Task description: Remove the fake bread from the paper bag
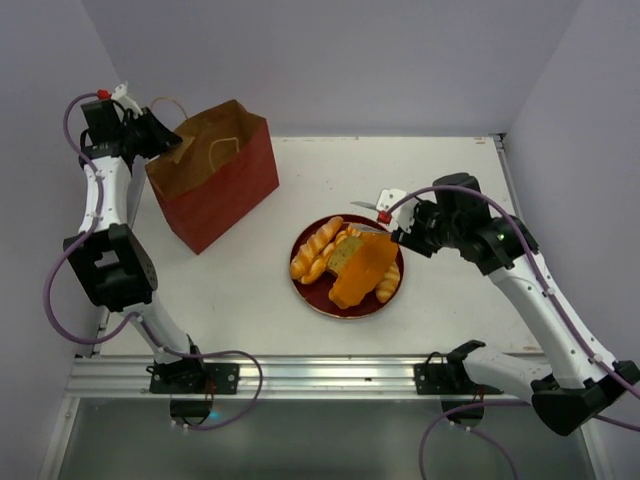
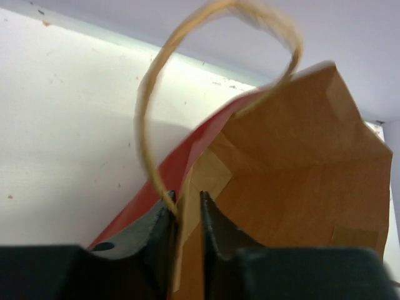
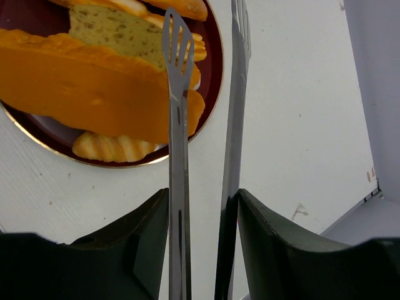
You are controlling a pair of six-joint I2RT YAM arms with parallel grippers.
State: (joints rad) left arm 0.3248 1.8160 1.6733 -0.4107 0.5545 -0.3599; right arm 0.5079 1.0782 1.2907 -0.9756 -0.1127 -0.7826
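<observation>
The dark-red paper bag [image 1: 215, 180] stands open at the back left, its brown inside [image 2: 294, 175] showing no bread. My left gripper [image 1: 160, 138] is slightly open around the bag's rim [image 2: 185, 209], next to a tan cord handle [image 2: 147, 106]. The fake bread lies on a round dark-red plate [image 1: 316, 304]: a flat orange slab [image 1: 360, 270], a twisted stick [image 1: 318, 245] and ridged loaves [image 1: 388, 285]. My right gripper [image 1: 402, 230] holds metal tongs [image 3: 178, 119], whose open tips hang over the plate's edge [image 3: 211, 69], above the slab [image 3: 81, 87] and tan slice [image 3: 115, 28].
White tabletop with grey walls at the back and sides. The plate sits in the middle, right of the bag. An aluminium rail [image 1: 330, 375] runs along the near edge by the arm bases.
</observation>
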